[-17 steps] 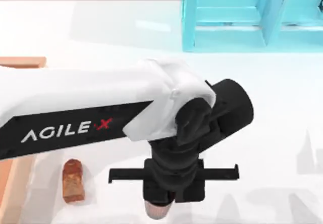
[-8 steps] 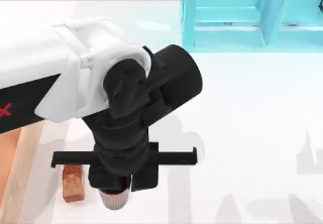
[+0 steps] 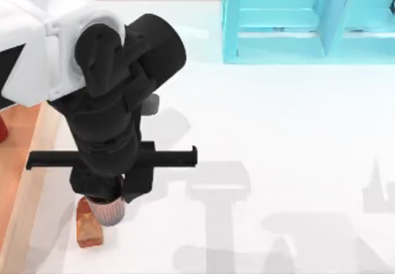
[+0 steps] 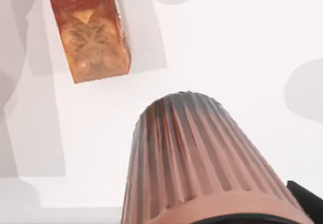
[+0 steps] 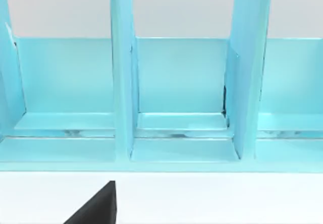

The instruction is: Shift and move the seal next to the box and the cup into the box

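Carrying arm: left gripper (image 3: pixel 105 200) is hanging over the near-left part of the table, pinching the cup (image 3: pixel 107 211) from above, so the cup's ribbed wall is sticking out below the black wrist body in the top view.

Cup: it is being held off the tabletop, judging by the left wrist view, where its fluted side (image 4: pixel 202 158) is looming large with the white surface well behind it; lifting it this way is what lets it clear the raised wall on the way in.

Seal: the seal (image 3: pixel 88 224) is lying flat on the table just beside the box (image 3: pixel 28 181), touching nothing I can make out, partly overlapped by the carried cup in the top view; in the left wrist view it (image 4: pixel 90 30) is sitting apart from the cup. That half of the task is not yet done.

Box: its tan wall is running along the table's left edge, with the orange-brown floor beyond it; the cup is hanging just short of that wall, not yet over the floor.

Step in hand: carrying the cup toward the box, I judge.

Right arm: parked, its camera facing the turquoise shelf (image 5: pixel 176 93); finger state cannot be told.
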`<state>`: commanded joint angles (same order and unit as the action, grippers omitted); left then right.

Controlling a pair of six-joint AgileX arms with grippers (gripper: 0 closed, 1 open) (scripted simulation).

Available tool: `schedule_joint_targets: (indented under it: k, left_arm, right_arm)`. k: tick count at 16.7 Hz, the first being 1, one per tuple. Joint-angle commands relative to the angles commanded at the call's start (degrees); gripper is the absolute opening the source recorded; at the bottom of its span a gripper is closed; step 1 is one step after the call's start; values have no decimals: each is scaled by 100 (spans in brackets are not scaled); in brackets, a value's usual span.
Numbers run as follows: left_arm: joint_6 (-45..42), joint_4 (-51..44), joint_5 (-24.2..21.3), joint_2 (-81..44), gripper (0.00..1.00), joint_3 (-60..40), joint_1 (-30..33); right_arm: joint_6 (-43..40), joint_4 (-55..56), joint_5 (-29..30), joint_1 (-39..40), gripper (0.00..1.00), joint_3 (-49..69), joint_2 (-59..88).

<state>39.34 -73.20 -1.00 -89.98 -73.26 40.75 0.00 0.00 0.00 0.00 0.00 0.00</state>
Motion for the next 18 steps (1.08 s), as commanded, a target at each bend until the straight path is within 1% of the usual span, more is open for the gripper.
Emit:
schedule_joint_targets:
  k: [3, 8, 11, 12, 14, 16, 18]
  left_arm:
    - [-1353, -93, -55, 107, 0, 114, -1365]
    - [-4022, -164, -109, 392, 0, 446, -4031]
    - [-5266, -121, -167, 569, 0, 687, -5273]
    - [-5565, -102, -195, 619, 0, 758, -5572]
    - [-5973, -65, -250, 696, 0, 873, -5977]
    - [-6143, -44, -280, 734, 0, 929, -6147]
    - [-6144, -44, -281, 735, 0, 930, -6148]
  right_arm:
    - [0, 0, 0, 0, 100, 0, 0]
    - [0, 0, 0, 0, 100, 0, 0]
    - [0, 0, 0, 0, 100, 0, 0]
    - [0, 0, 0, 0, 100, 0, 0]
    - [0, 0, 0, 0, 100, 0, 0]
    - [0, 0, 0, 0, 100, 0, 0]
    - [0, 0, 0, 0, 100, 0, 0]
